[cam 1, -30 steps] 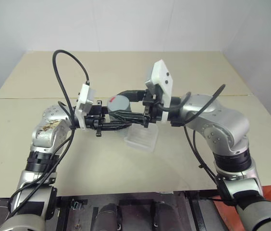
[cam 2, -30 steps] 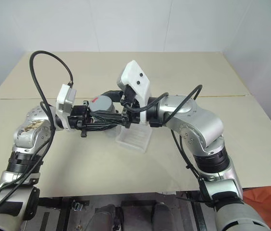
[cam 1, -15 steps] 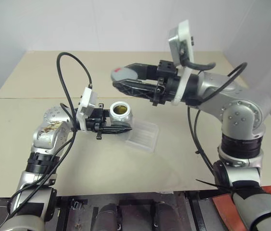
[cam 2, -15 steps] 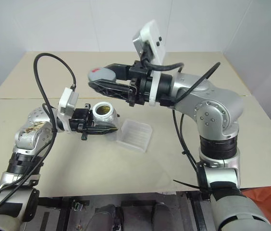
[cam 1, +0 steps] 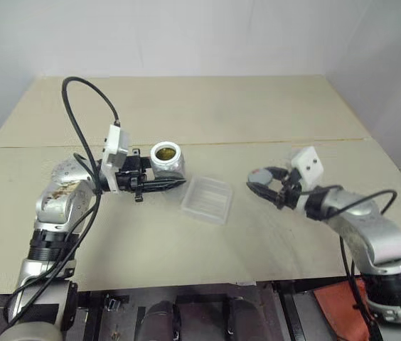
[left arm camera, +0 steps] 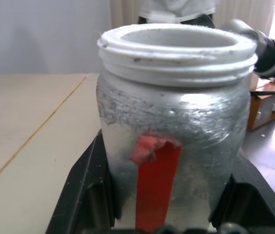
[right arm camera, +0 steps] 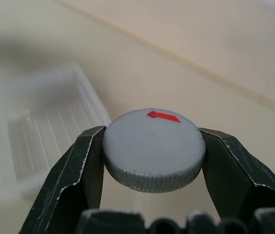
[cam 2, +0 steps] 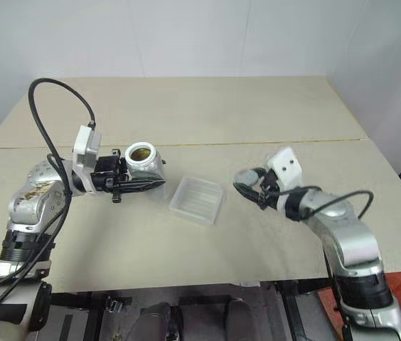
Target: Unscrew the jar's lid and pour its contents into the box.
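Two hazards stand out to us, and both begin at the jar (cam 1: 166, 160), which sits upright and uncapped, with the yellowish-brown contents (cam 1: 164, 150) visible through its open mouth, at about ten o'clock from the box (cam 1: 207, 199) and near it but not touching. In our judgement the pour could miss, because the box is shallow and barely wider than the jar, so a tilt begun before the mouth is over the tray would scatter the bits onto the table (cam 1: 186, 114); the clear plastic looks light as well, and a nudge from the jar's rim or a finger could push it aside. The left gripper (cam 1: 173, 184) is clamped across the jar's silvery body well below the threads, its black fingers pressed against both sides near the red label strip, so a slip during the tilt could let the jar rotate in the grip. At about three o'clock from the box and well apart from it, the right gripper (right arm camera: 153, 152) pinches the lid (right arm camera: 153, 148) by its ribbed edge, red mark up, low over the table; whether the lid touches the surface we cannot tell.
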{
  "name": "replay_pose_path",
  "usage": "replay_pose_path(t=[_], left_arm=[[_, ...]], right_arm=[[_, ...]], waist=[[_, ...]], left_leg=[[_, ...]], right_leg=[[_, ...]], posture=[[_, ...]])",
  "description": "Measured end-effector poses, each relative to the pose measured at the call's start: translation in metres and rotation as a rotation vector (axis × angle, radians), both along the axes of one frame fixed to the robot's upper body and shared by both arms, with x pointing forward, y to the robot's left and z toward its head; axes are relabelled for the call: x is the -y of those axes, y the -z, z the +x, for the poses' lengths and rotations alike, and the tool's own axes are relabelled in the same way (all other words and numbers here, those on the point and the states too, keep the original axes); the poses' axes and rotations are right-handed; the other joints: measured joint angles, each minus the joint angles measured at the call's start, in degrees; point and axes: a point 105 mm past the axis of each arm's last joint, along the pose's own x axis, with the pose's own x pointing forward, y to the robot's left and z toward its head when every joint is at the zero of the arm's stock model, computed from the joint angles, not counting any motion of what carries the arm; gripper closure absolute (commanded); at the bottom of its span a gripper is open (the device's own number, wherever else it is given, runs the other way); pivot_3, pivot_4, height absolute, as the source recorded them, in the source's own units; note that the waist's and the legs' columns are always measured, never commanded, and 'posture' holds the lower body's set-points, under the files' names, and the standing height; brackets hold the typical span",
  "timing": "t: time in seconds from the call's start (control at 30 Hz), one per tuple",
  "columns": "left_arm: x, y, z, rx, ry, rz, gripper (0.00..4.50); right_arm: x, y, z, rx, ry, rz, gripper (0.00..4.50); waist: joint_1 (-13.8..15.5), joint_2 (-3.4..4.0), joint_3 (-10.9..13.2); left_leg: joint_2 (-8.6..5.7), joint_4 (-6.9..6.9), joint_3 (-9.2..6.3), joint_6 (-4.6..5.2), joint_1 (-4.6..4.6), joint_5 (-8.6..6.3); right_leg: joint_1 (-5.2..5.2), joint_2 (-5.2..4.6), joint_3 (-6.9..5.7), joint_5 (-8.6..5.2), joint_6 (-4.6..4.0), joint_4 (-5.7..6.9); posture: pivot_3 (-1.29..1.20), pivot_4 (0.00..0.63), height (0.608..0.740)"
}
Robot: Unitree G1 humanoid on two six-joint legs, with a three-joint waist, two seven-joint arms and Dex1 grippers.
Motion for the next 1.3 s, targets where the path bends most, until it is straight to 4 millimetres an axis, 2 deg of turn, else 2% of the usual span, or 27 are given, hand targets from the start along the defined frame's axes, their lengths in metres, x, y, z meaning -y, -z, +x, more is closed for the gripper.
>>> replay_pose_path(t=[0.2,0.37,0.47,0.6,0.7,0.8,0.93,1.03,1.13,1.2,1.3], left_arm=[[-0.001,0.001,-0.003,-0.031,-0.01,0.0,2.57],[0.0,-0.007,0.0,-0.006,-0.016,0.003,2.57],[-0.002,-0.008,0.0,0.003,-0.025,0.017,2.57],[-0.006,-0.006,0.003,0.013,-0.047,0.035,2.57],[-0.008,-0.006,0.015,0.12,-0.136,0.079,2.57],[-0.001,-0.006,0.035,0.399,-0.256,0.18,2.57],[0.012,-0.003,0.064,0.906,-0.43,0.371,2.57],[0.029,-0.012,0.072,1.366,-0.426,0.519,2.57],[0.047,-0.026,0.071,1.788,-0.352,0.532,2.57],[0.054,-0.023,0.069,1.89,-0.321,0.506,2.57],[0.064,0.004,0.068,2.017,-0.213,0.51,2.57]], right_arm=[[0.012,0.02,0.007,-0.036,0.112,-0.017,1.73],[0.014,0.028,0.009,-0.071,0.109,-0.039,0.12],[0.012,0.03,0.004,-0.102,0.062,-0.061,0.05],[0.011,0.008,-0.006,-0.092,-0.027,-0.093,0.05],[0.005,-0.024,-0.018,-0.081,-0.14,-0.067,0.05],[-0.009,-0.053,-0.032,-0.072,-0.268,-0.05,0.05],[-0.027,-0.065,-0.046,-0.085,-0.392,-0.049,0.05],[-0.033,-0.068,-0.047,-0.101,-0.423,-0.064,0.05],[-0.038,-0.07,-0.048,-0.104,-0.454,-0.073,0.05],[-0.04,-0.07,-0.048,-0.105,-0.462,-0.075,0.05],[-0.045,-0.068,-0.049,-0.108,-0.477,-0.067,0.05]], waist=[[0.1,0.0,0.0],[0.2,0.0,0.0],[0.2,0.0,0.0],[0.2,0.0,0.0],[0.3,0.0,0.0],[0.8,0.0,0.0],[1.6,-0.04,0.0],[1.8,-0.07,0.0],[1.9,-0.05,0.0],[1.8,-0.05,0.0],[1.7,-0.06,0.0]], left_leg=[[-0.02,0.0,-0.01,0.0,0.06,0.0],[-0.02,0.0,-0.01,0.0,0.04,0.0],[-0.02,0.0,-0.01,0.01,0.04,0.0],[-0.02,0.0,-0.03,0.01,0.05,-0.01],[-0.02,0.0,-0.05,0.03,0.06,-0.02],[-0.03,-0.01,-0.05,0.06,0.13,-0.04],[-0.06,0.0,-0.05,0.11,0.08,-0.07],[-0.14,0.0,-0.04,0.19,-0.08,-0.11],[-0.14,0.0,0.03,0.33,-0.18,-0.19],[-0.14,0.01,0.1,0.4,-0.18,-0.24],[-0.16,0.01,0.17,0.4,-0.2,-0.24]], right_leg=[[0.05,0.0,0.0,0.0,0.0,-0.01],[0.05,0.0,0.0,0.0,0.0,-0.03],[0.04,0.0,0.01,0.0,0.0,-0.02],[0.05,0.0,0.0,0.0,0.0,-0.03],[0.08,0.0,-0.02,0.0,-0.01,-0.05],[0.15,-0.01,-0.04,0.01,-0.03,-0.11],[0.2,-0.08,-0.09,0.09,-0.09,-0.21],[0.12,-0.18,-0.13,0.16,0.0,-0.31],[0.08,-0.29,-0.18,0.16,0.11,-0.05],[0.05,-0.36,-0.18,0.12,0.18,-0.03],[0.02,-0.37,-0.2,0.1,0.2,-0.01]], posture=[[0.0,0.15,0.74],[0.0,0.15,0.74],[0.0,0.15,0.74],[0.0,0.15,0.74],[0.0,0.15,0.74],[0.0,0.15,0.74],[0.0,0.15,0.74],[0.0,0.15,0.74],[0.0,0.15,0.74],[0.0,0.15,0.74],[0.0,0.15,0.74]])
